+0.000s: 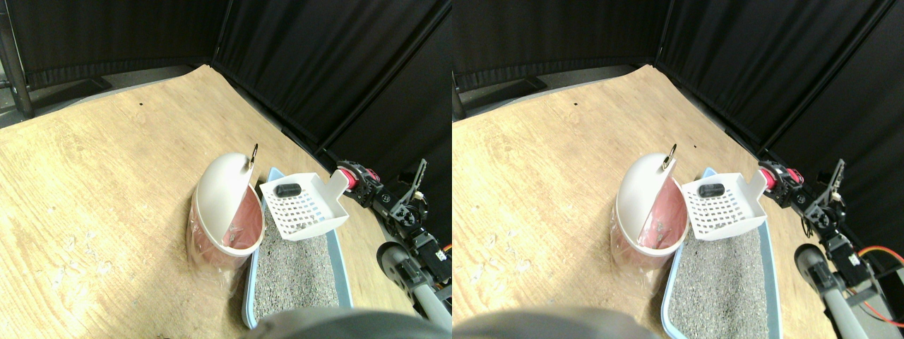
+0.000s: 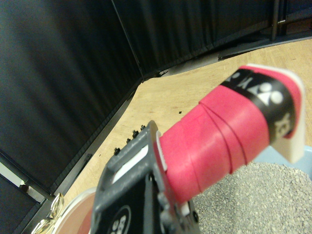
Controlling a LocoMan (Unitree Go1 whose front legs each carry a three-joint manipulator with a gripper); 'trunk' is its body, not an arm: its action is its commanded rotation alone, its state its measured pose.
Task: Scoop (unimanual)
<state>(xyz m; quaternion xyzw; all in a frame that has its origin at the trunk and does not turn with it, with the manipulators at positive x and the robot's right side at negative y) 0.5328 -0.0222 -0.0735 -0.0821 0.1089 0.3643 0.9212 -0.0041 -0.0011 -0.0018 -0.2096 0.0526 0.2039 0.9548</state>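
Observation:
A white slotted scoop hangs above the far end of the light blue litter tray, right beside the bin. A dark lump lies in the scoop's back corner. The scoop's red wrapped handle runs to the right into my right gripper, which is shut on it. In the wrist view the same red handle fills the middle, beside the dark jaw frame. Grey litter fills the tray. It shows under the handle as grey litter in the wrist view.
A white bin with a pink liner stands on the wooden floor, touching the tray's left side. Its swing lid is tipped open and a few bits lie inside. Black curtains close off the back and right.

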